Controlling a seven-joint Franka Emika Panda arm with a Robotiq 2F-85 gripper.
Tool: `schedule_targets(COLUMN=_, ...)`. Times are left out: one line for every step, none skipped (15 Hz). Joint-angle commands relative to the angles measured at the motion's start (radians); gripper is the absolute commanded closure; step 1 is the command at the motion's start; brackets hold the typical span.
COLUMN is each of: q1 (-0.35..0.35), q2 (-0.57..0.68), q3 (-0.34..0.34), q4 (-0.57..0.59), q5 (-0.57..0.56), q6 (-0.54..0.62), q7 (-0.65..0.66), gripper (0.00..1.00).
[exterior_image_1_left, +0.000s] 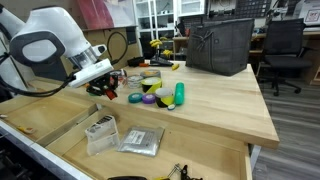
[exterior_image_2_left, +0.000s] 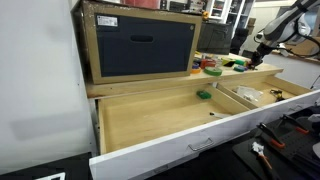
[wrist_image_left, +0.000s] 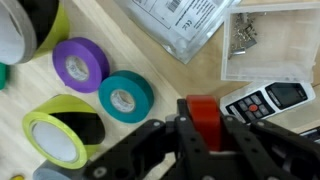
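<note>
Fingers: clenched on the red block, one pad on each side. The block stands up between them at the lower middle of the wrist frame. Only its top shows, so we cannot tell how deep it sits in the grip.

Gripper: it hangs above the table, clear of the wood. In an exterior view the gripper is left of centre, near the edge beside the open drawer.

Around it, wrist view:
- teal roll, just left of the block
- purple roll, upper left
- yellow-black roll, lower left
- meter, just right of the block
- clear box, upper right, small metal parts inside
- bag, top centre

Our judgement on doing this step well:
- The block looks narrow and smooth, and the grip looks like a shallow pinch. We hold the clench firm and avoid sharp wrist turns that could twist the block out.
- The teal roll is close to the gripper; the meter lies well below, in the open drawer. Any descent goes straight down onto the bare wood of the table top, not sideways.
- The rolls would likely roll or slide at a nudge, so we travel with height and lower only over bare wood.
- We move slowly, and watch the wrist view for the block tilting between the pads.
</note>
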Motion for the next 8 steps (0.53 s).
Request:
schedule_targets(q1=0.001, q2=-0.015, q3=0.006, q4=0.060, q5=0.022, q6=-0.069, q7=0.016, gripper=0.94)
schedule_targets(q1=0.102, q2=-0.013, q3=-0.092, q4=0.075, q5=0.041, q6=-0.075, q7=0.012, gripper=0.94)
schedule_targets(q1=0.123, q2=-0.007, q3=-0.114, q4=0.093, q5=0.029, q6=-0.080, q7=0.037, gripper=0.94)
schedule_targets(q1=0.159, q2=-0.001, q3=-0.150, q4=0.109, q5=0.019, q6=-0.086, q7=0.057, gripper=0.94)
schedule_targets(q1=0.189, q2=0.009, q3=-0.176, q4=0.130, q5=0.008, q6=-0.095, q7=0.079, gripper=0.94)
schedule_targets(q1=0.215, q2=0.016, q3=-0.198, q4=0.147, q5=0.001, q6=-0.100, q7=0.102, gripper=0.94)
schedule_targets(q1=0.239, q2=0.023, q3=-0.215, q4=0.167, q5=-0.008, q6=-0.107, q7=0.127, gripper=0.94)
schedule_targets(q1=0.260, q2=0.034, q3=-0.227, q4=0.187, q5=-0.014, q6=-0.113, q7=0.152, gripper=0.94)
